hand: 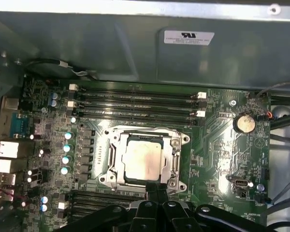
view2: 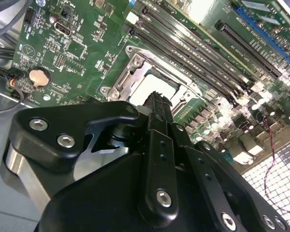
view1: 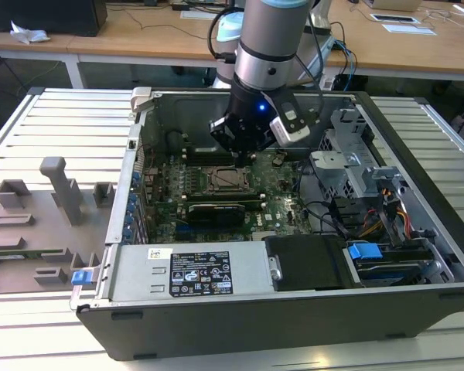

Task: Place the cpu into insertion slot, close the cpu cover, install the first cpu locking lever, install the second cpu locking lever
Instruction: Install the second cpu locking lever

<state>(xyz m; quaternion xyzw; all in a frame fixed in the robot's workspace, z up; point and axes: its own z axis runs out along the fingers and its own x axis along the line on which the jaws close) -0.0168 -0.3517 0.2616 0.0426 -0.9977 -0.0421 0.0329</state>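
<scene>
The cpu (hand: pixel 142 159) shows its pale silvery top, seated flat in the insertion slot (view1: pixel 226 180) on the green motherboard (hand: pixel 222 145). The cpu cover (hand: pixel 177 145), a metal frame, lies down around the chip, whose top shows through its window. In the second wrist view the cpu (view2: pixel 147 87) sits just beyond my fingertips, framed by the cover (view2: pixel 131 67). My gripper (hand: pixel 157 187) hovers a little above the socket's edge, shut, its black fingers pressed together with nothing between them. In the exterior view the gripper (view1: pixel 243 157) hangs inside the open case, just behind the socket.
Long black memory slots (hand: pixel 135 104) run beside the socket. A coin battery (hand: pixel 244 123) and cables (view1: pixel 325 212) lie toward the drive cage (view1: pixel 356 166). The power supply (view1: pixel 193 270) lines the case's near wall. A grey fixture (view1: pixel 39 224) stands at the exterior view's left.
</scene>
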